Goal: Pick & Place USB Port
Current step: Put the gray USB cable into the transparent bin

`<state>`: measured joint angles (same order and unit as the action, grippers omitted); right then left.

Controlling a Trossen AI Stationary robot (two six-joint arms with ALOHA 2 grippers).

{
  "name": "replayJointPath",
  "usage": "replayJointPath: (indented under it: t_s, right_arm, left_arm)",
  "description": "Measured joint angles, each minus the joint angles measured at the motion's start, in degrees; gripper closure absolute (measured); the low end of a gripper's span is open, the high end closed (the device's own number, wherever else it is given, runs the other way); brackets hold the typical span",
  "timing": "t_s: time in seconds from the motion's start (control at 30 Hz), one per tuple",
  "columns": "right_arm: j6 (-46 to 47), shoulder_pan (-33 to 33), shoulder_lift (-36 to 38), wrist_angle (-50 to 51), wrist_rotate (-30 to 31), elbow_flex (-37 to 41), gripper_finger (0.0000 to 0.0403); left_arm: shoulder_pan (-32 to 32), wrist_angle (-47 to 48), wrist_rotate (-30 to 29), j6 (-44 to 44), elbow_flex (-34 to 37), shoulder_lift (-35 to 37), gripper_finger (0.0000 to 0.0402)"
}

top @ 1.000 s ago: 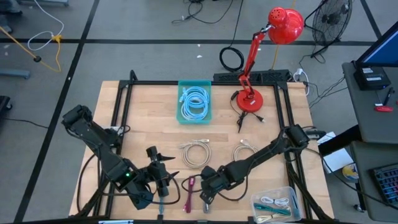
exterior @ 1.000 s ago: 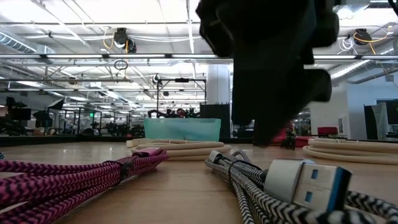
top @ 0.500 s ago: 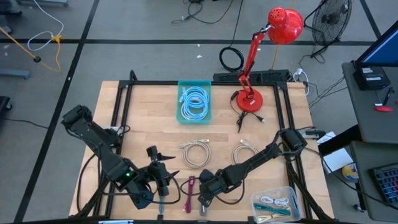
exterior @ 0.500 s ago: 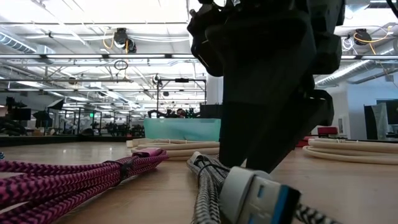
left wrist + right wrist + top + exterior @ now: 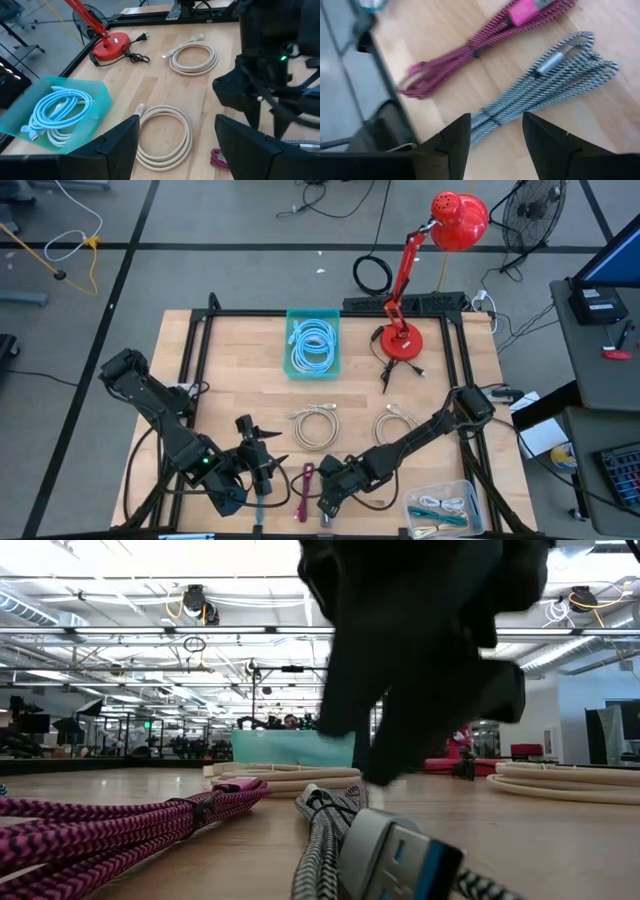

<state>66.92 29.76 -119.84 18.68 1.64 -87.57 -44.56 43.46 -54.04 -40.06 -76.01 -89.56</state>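
A black-and-white striped USB cable (image 5: 555, 80) lies bundled on the wood near the table's near edge (image 5: 329, 506), with its silver plug (image 5: 395, 860) close to the low camera. A pink braided cable (image 5: 470, 55) lies beside it on its left (image 5: 304, 490). My right gripper (image 5: 495, 137) is open and hangs just above the striped bundle (image 5: 329, 490), one finger on each side of the bundle's end away from the plug. My left gripper (image 5: 175, 147) waits open to the left of the pink cable (image 5: 258, 470). My right gripper comes down on the striped cable from above, and the strands (image 5: 487, 122) pass between its two open fingers. I cannot tell whether the fingers touch them. The whole cable lies on the table.
Two beige coiled cables (image 5: 315, 425) (image 5: 392, 423) lie mid-table. A teal bin (image 5: 313, 345) with a blue cable sits toward the far edge, beside a red desk lamp (image 5: 400, 340). A clear box of cables (image 5: 440, 510) stands at the near right corner.
My right gripper has shifted a little toward the table's near left. The striped cable has slid with it. Its plug end has swung leftward and closer to the low camera, while the pink cable has stayed put.
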Motion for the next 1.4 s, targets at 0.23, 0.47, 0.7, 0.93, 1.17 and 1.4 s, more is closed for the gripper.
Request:
replayJointPath:
  t_s: [0.23, 0.47, 0.7, 0.93, 1.17, 1.4]
  right_arm:
    - [-11.4, 0.5, 0.0, -10.8, -1.7, 0.1, 0.0229]
    - [-33.6, 1.1, 1.1, -20.3, -3.0, 0.1, 0.0229]
    - [-58.0, 1.7, 4.1, -16.5, -14.3, 0.0, 0.0229]
    - [-64.0, -0.8, 3.8, 9.1, -8.1, -4.2, 0.0231]
    - [-58.6, -0.8, 3.9, 14.4, 0.1, -6.1, 0.0232]
    - [-54.1, 0.4, 3.6, 8.2, 1.0, -6.4, 0.0232]
  left_arm:
    - [-0.3, 0.0, 0.1, -0.2, 0.0, 0.0, 0.014]
    - [-0.3, 0.0, 0.2, -0.2, 0.0, 0.0, 0.014]
    - [-0.6, 0.0, 0.2, -1.1, 0.0, 0.0, 0.014]
    - [-0.6, 0.1, 0.2, -2.1, 0.0, 0.0, 0.014]
    - [-0.5, 0.1, 0.2, -3.9, 0.0, 0.0, 0.014]
    - [-0.7, 0.0, 2.6, -6.9, 0.0, 0.0, 0.014]
